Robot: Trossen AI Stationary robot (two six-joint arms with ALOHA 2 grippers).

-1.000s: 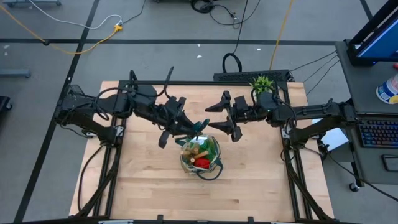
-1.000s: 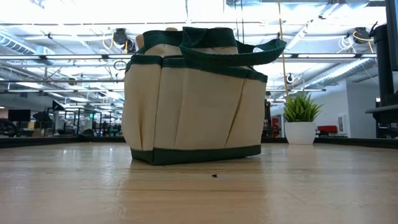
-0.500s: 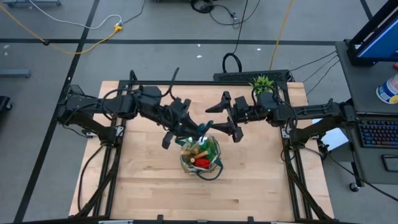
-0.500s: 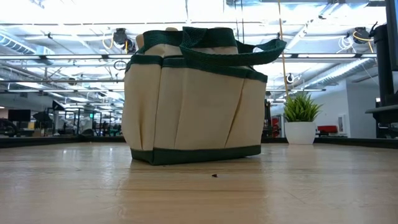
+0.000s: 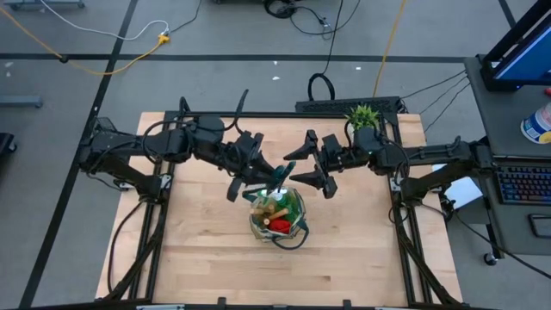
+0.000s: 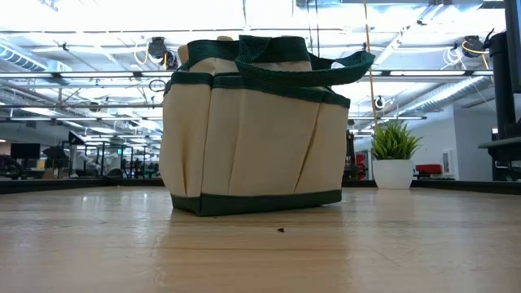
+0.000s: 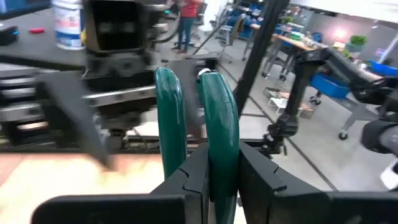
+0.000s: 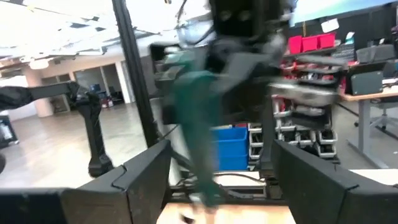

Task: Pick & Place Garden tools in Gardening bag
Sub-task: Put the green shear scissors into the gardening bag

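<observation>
Even overhead light is cast on the counter [image 5: 207, 250], and only soft shadows are thrown. Strong glare from ceiling lamps [image 6: 244, 16] is seen in the low view, whitening the upper background. Both wrist views are smeared by motion blur (backgrounds especially), with the green handles [image 7: 199, 124] kept fairly sharp only in the left one.

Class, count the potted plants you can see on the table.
1: the potted plant stands at the table's far edge near the right arm, beyond the gardening bag; others may be hidden behind it.

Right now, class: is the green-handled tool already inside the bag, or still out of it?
Out. The left hand is shut on the green-handled tool, holding it in the air above the bag.
</observation>
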